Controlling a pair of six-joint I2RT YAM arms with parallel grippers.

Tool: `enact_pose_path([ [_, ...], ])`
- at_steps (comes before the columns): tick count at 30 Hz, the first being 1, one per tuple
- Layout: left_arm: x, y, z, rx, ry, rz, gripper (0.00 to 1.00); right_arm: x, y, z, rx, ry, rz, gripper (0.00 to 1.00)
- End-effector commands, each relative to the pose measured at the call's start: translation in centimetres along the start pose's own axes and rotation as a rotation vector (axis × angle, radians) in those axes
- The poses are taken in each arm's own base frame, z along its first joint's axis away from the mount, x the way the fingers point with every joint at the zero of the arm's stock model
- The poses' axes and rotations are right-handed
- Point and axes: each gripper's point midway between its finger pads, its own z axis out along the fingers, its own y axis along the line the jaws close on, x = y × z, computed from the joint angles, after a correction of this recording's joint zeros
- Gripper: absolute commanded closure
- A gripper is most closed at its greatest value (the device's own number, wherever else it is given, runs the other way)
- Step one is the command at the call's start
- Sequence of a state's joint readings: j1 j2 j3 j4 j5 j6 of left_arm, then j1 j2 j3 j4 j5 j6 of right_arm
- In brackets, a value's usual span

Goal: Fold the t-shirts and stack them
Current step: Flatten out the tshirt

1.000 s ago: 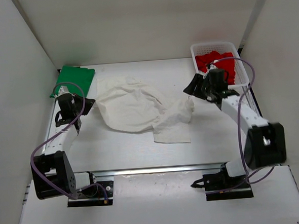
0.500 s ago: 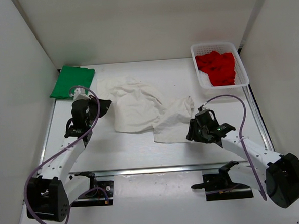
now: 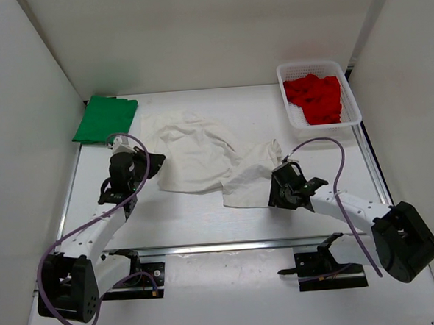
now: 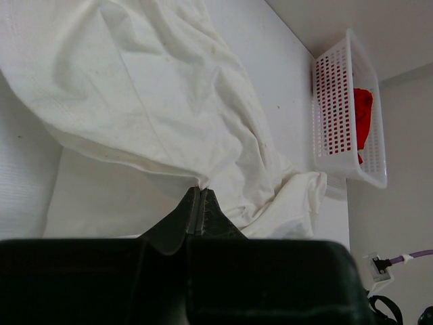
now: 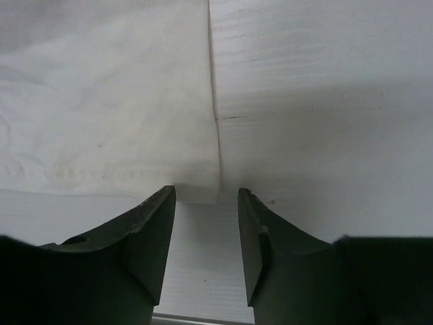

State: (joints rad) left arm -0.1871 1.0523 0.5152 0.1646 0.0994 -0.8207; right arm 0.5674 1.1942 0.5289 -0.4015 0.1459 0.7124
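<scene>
The table (image 3: 191,216) is white and matt, and it stands inside a plain white box of a room: a back wall (image 3: 209,38) and two side panels that lean outward. A metal rail (image 3: 229,246) runs along the near edge, in front of the two arm bases.

The white t-shirt (image 3: 195,160) lies crumpled in the middle of the table, spread wide but with many folds. The green t-shirt (image 3: 105,118) lies folded flat in the far left corner, close beside the white one. The red t-shirt (image 3: 315,97) lies bunched inside the white mesh basket (image 3: 310,64) in the far right corner.

The left gripper (image 4: 201,195) is at the left edge of the white t-shirt. Its fingers are pressed tightly together, and in the wrist view the hem of the cloth runs into the tips, so it pinches the edge of this shirt.

The right gripper (image 5: 206,196) is low over the table at the near right corner of the same shirt. Its fingers stand apart, and the corner of the cloth lies just at the gap between the tips; they are closing on it.

A purple cable (image 3: 335,170) loops over each arm.
</scene>
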Motion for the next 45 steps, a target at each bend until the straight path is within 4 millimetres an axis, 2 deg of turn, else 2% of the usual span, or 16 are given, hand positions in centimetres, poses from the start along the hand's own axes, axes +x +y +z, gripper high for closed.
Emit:
enact_pose_path([
  [1,-0.6,-0.9,-0.2,0.040,-0.022,0.000,1.00,-0.8,-0.3,0.6,0.016,-0.046,0.027,0.60],
  [6,-0.3,0.1,-0.1,0.026,-0.017,-0.027,1.00,0.1,-1.0,1.4,0.054,-0.010,0.003,0.79],
  [14,-0.3,1.1,0.1,-0.002,-0.020,-0.031,1.00,1.6,-1.6,1.7,0.124,0.039,-0.045,0.64],
  [19,-0.7,1.4,0.0,-0.010,-0.031,-0.032,1.00,2.1,-1.7,1.8,0.144,0.055,-0.072,1.00],
  [22,-1.0,1.4,-0.2,-0.013,-0.036,-0.011,1.00,-0.3,0.2,0.4,0.079,-0.019,-0.061,1.00],
  [26,-2.6,-2.2,0.4,0.022,0.037,0.140,1.00,-8.7,3.9,-7.5,-0.041,-0.264,-0.050,1.00],
  [28,-6.5,-7.6,-0.3,0.094,0.031,0.239,1.00,-14.1,5.9,-14.5,-0.107,-0.424,-0.053,1.00],
  [29,-7.1,-8.2,-1.0,0.083,0.043,0.276,1.00,-15.2,5.3,-16.0,-0.070,-0.449,-0.065,1.00],
  [30,-9.6,-10.0,-2.0,0.098,-0.005,0.303,1.00,-17.7,5.9,-20.2,-0.091,-0.527,-0.064,1.00],
  [32,-14.9,-14.8,-5.6,0.194,-0.122,0.324,1.00,-22.2,6.8,-27.1,-0.121,-0.650,-0.089,1.00],
  [34,-18.7,-16.5,-8.5,0.214,-0.196,0.314,1.00,-25.0,7.0,-32.2,-0.137,-0.743,-0.102,1.00],
  [36,-22.9,-17.3,-11.4,0.196,-0.302,0.298,1.00,-26.9,7.5,-37.1,-0.150,-0.822,-0.116,1.00],
  [39,-26.2,-20.1,-15.2,0.232,-0.419,0.294,1.00,-28.7,10.7,-44.0,-0.258,-0.951,-0.152,1.00],
  [42,-28.2,-22.6,-18.2,0.283,-0.478,0.288,1.00,-28.1,13.4,-48.7,-0.332,-1.094,-0.151,1.00],
  [44,-29.4,-24.2,-20.0,0.297,-0.527,0.299,1.00,-24.4,16.1,-50.7,-0.335,-1.149,-0.331,1.00],
  [45,-29.5,-24.3,-19.8,0.300,-0.521,0.297,1.00,-25.7,14.6,-53.7,-0.323,-1.205,-0.066,1.00],
])
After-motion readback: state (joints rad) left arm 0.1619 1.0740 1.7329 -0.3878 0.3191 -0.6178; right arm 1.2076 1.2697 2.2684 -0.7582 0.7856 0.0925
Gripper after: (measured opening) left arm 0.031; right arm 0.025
